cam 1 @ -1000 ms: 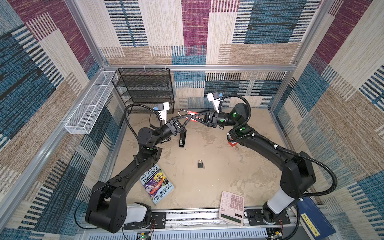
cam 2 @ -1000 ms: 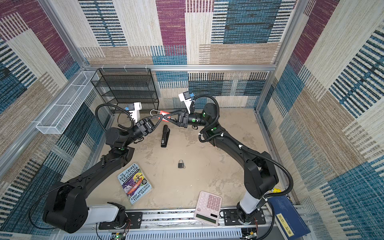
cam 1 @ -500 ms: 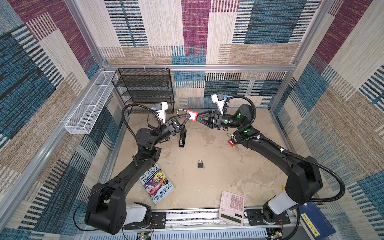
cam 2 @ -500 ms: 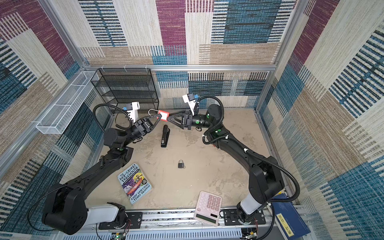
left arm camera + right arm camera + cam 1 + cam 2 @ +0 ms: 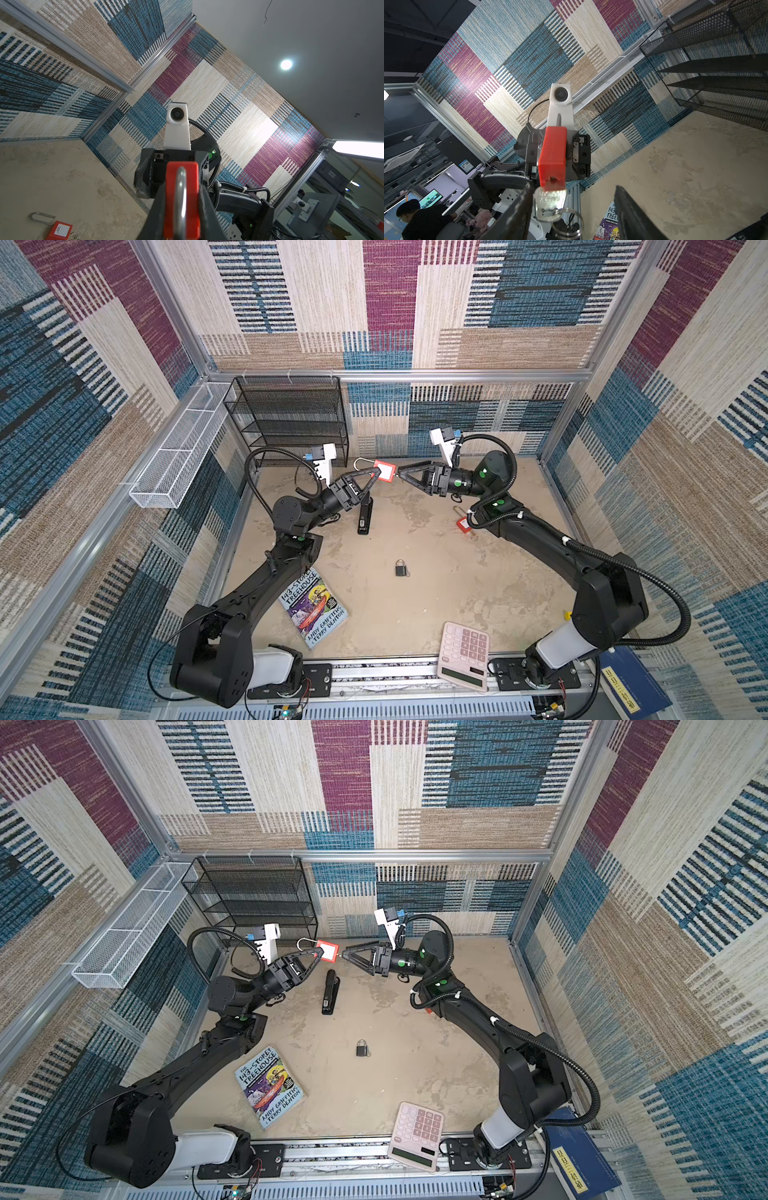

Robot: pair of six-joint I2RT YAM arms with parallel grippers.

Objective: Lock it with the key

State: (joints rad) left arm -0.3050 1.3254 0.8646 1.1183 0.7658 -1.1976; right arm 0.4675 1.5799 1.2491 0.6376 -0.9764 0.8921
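Key (image 5: 549,200) in padlock (image 5: 553,153) — between spread right fingers (image 5: 512,214).

Back centre, the red plastic padlock (image 5: 384,471) sits aloft between left gripper (image 5: 375,476) and right gripper (image 5: 400,474), the black stapler (image 5: 365,517) seemingly beneath it, a small dark metal padlock (image 5: 400,568) farther forward, the paperback book (image 5: 313,608) front-left, the pink calculator (image 5: 464,649) front-right.
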